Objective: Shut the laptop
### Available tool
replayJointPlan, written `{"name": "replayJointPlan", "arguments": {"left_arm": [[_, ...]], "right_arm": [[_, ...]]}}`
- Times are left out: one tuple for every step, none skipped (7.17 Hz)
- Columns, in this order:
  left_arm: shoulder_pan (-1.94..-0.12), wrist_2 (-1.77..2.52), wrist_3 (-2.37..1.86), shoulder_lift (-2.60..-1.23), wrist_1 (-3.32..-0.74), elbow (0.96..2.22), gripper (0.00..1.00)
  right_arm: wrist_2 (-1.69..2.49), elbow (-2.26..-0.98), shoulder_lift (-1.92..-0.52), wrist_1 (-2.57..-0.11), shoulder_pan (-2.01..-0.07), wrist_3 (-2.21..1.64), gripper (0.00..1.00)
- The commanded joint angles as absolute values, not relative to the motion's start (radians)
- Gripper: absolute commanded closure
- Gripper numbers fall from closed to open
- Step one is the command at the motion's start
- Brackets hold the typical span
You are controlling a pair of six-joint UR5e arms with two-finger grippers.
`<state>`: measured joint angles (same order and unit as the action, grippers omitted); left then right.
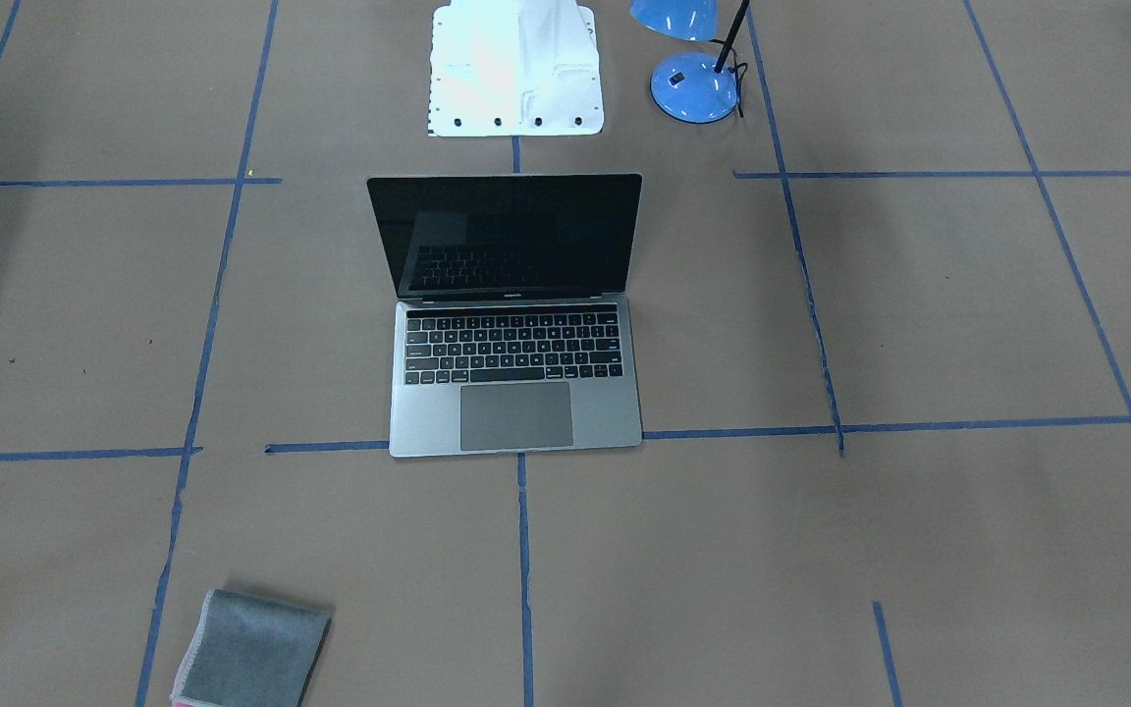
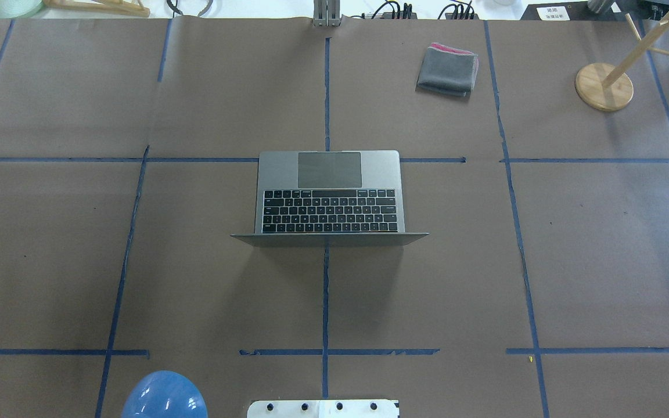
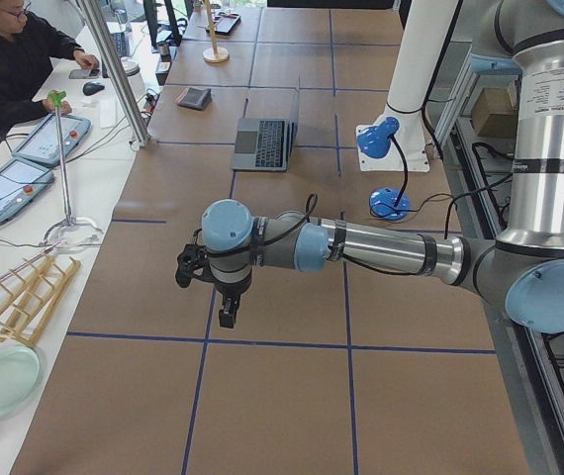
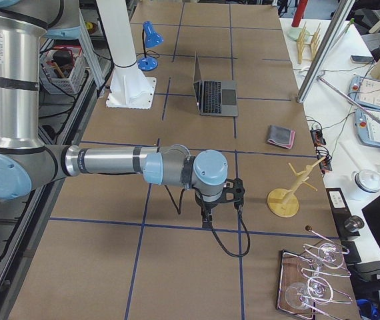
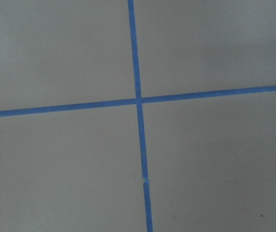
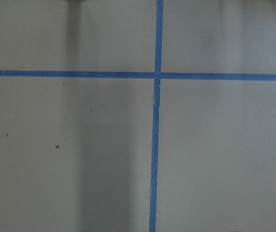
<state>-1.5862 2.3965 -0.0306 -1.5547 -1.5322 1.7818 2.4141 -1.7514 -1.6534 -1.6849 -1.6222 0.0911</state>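
The laptop (image 1: 514,373) stands open at the middle of the table, screen upright and dark, keyboard and trackpad facing away from the robot. It also shows in the overhead view (image 2: 330,191) and in both side views (image 3: 265,143) (image 4: 217,97). My left gripper (image 3: 225,315) hangs over bare table far off to the laptop's side, pointing down. My right gripper (image 4: 207,217) hangs likewise at the other end. Both show only in the side views, so I cannot tell whether they are open or shut. The wrist views show only brown paper and blue tape.
A blue desk lamp (image 1: 693,86) stands beside the white robot base (image 1: 516,69). A folded grey cloth (image 2: 448,69) lies at the far side of the table. A wooden stand (image 2: 603,86) is at the far right. An operator (image 3: 15,59) sits beyond the table.
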Motion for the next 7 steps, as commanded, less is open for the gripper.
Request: {"name": "replayJointPlan", "arguments": {"left_arm": [[-1.498,2.430,-0.253,-1.562,-1.502,1.943,0.00],[-1.408,2.443,-0.405,-1.566,-1.491,2.048,0.00],[-1.319,2.463,-0.589,-1.589,-1.491,2.136,0.00],[-1.219,2.470,-0.773,-1.664,-1.491,2.198,0.00],[-1.109,2.465,-0.987,-1.795,-1.491,2.210,0.00],[-1.029,2.456,-1.138,-1.887,-1.491,2.218,0.01],[-0.961,2.444,-1.251,-1.961,-1.491,2.218,0.01]], "right_arm": [[2.484,-1.778,-1.632,-1.680,-1.595,0.086,0.00],[2.553,-1.793,-1.626,-1.678,-1.582,0.045,0.00],[2.563,-1.863,-1.606,-1.678,-1.544,-0.088,0.00],[2.560,-1.969,-1.603,-1.677,-1.466,-0.297,0.00],[2.551,-2.091,-1.573,-1.677,-1.359,-0.533,0.00],[2.546,-2.161,-1.524,-1.677,-1.295,-0.675,0.01],[2.508,-2.224,-1.493,-1.677,-1.210,-0.833,0.01]]}}
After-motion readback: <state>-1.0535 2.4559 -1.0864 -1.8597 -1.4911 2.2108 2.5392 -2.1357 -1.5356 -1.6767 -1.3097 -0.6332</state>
